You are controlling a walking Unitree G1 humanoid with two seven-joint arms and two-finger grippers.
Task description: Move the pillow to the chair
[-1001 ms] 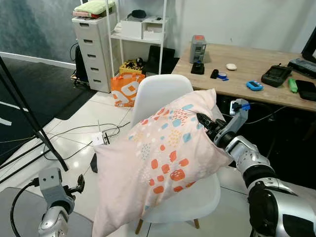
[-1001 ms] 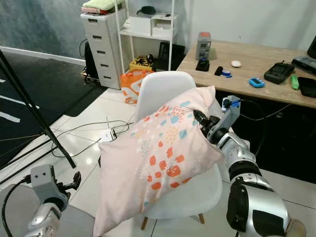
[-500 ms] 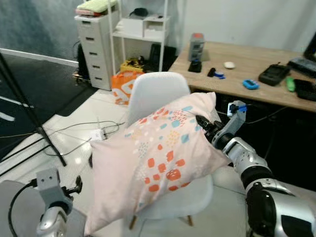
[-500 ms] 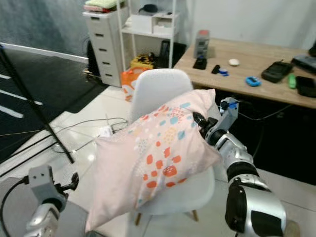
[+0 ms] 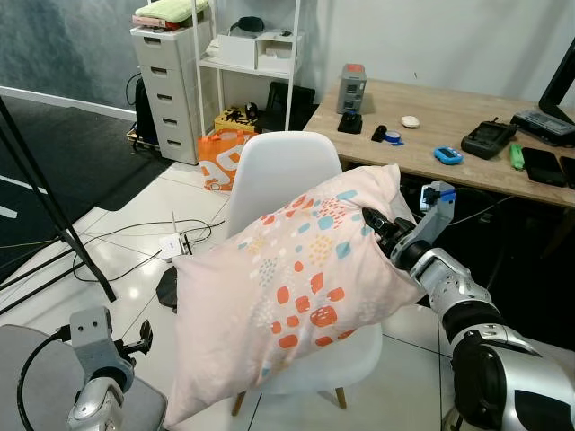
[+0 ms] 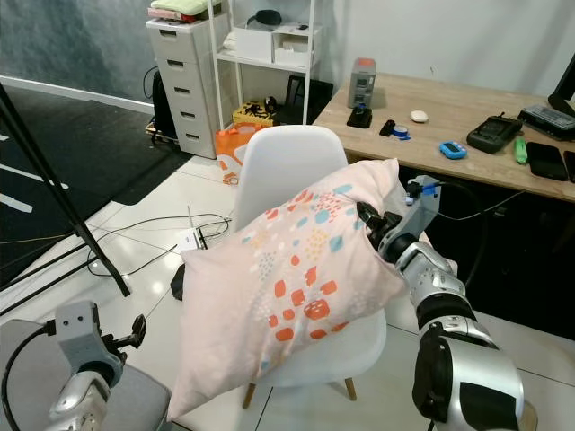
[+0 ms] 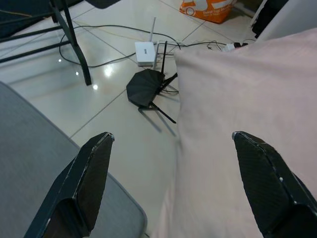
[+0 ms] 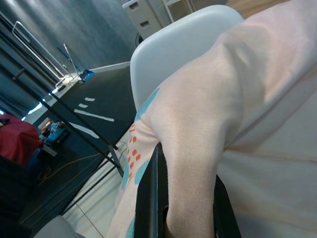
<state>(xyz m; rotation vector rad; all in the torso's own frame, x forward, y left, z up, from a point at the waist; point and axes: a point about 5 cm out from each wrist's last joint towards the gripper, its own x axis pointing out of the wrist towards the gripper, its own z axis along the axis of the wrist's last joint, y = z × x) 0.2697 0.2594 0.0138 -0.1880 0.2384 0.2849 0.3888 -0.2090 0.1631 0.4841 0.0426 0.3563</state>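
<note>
Little had moved in the last second beyond the head camera's own sway: the pillow (image 5: 296,283) hung in much the same place, draped over the white chair (image 5: 280,171), and the right gripper (image 5: 379,230) still pinched its upper corner, fingers closed on a fold of fabric (the right wrist view showed cloth bunched between them). From that grip the pillow's long axis ran down and toward the robot's left, its lower end hanging past the seat's front edge; whether its middle already rested on the seat was hard to tell. The left gripper (image 7: 173,183) hovered low beside the lower edge, fingers spread wide, holding nothing, nearer that loose end.
</note>
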